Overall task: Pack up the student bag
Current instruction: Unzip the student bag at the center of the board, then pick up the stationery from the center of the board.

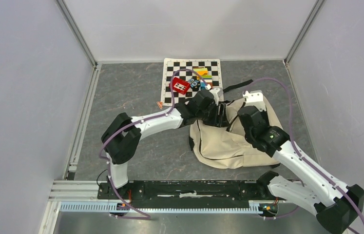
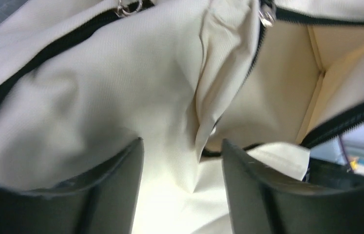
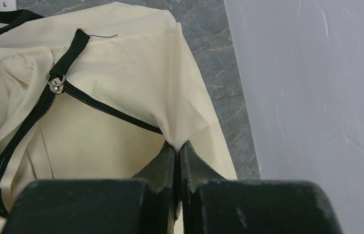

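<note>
The bag looks soft, light and floppy, so take it by the zipper hem: your right pincer pinches cloth there, and your left pincer stands spread around a fold.

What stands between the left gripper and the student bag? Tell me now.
Nothing visible. The left gripper is open right at the student bag, with a fold of its cream fabric between its jaws. The right gripper is shut on fabric at the bag's edge.
</note>
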{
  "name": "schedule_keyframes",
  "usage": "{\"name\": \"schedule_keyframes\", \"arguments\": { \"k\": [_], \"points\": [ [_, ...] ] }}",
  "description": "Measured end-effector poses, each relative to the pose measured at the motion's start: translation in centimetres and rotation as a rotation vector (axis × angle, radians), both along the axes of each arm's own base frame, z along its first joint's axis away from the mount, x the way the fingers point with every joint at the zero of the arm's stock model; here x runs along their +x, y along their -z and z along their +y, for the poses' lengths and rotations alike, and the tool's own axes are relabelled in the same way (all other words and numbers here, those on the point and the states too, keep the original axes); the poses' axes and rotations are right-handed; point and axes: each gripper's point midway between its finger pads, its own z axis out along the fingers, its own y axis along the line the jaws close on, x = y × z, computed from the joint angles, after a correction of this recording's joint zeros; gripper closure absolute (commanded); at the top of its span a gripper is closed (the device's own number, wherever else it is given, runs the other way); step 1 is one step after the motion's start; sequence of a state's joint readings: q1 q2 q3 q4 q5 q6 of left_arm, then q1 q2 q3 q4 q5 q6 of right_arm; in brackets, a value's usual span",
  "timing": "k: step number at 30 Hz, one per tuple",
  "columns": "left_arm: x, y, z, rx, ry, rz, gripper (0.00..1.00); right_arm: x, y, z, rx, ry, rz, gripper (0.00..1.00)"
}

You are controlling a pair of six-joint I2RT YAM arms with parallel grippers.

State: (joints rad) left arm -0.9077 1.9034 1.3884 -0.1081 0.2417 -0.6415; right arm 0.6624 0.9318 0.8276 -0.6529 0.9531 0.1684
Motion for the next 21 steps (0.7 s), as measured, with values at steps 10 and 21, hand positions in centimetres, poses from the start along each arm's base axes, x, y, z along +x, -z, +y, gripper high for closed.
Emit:
{"name": "schedule_keyframes", "arguments": {
  "k": [10,21],
  "points": [
    [0.8,-6.9,8.2,0.081,-0.100,-0.248,0.00,0.8,1.0,-0.9,0.117,0.015,-0.008,1.00],
    [11.1,0.6,27.2,0.395,-0.581,-0.079,0.10,1.1,1.3,0.2,0.169,-0.037,0.003,1.00]
  ]
}}
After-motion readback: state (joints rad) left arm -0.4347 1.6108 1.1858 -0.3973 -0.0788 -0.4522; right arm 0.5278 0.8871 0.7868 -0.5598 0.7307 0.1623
